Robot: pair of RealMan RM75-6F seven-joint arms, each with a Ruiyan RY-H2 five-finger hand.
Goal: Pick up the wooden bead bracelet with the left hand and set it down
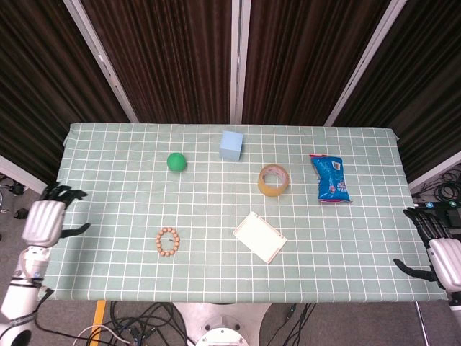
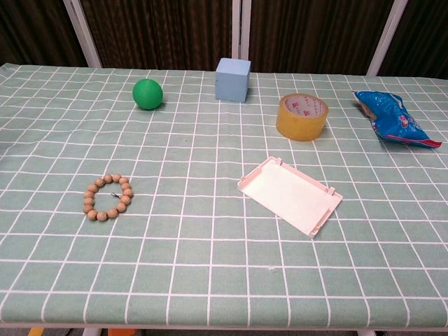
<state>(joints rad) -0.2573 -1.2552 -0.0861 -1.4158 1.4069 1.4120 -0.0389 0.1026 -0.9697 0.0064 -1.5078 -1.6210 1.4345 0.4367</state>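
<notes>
The wooden bead bracelet (image 1: pixel 168 240) (image 2: pixel 108 197) lies flat on the green checked tablecloth, in the front left part of the table. My left hand (image 1: pixel 45 219) hangs off the table's left edge, well away from the bracelet, fingers spread and holding nothing. At the far right, beyond the table's edge, my right hand (image 1: pixel 439 255) is also empty with its fingers apart. Neither hand shows in the chest view.
A green ball (image 1: pixel 176 161) and a light blue cube (image 1: pixel 231 144) sit at the back. A roll of tape (image 1: pixel 273 180) and a blue snack bag (image 1: pixel 330 178) lie to the right. A pale pink tray lid (image 1: pixel 259 236) rests near the middle front.
</notes>
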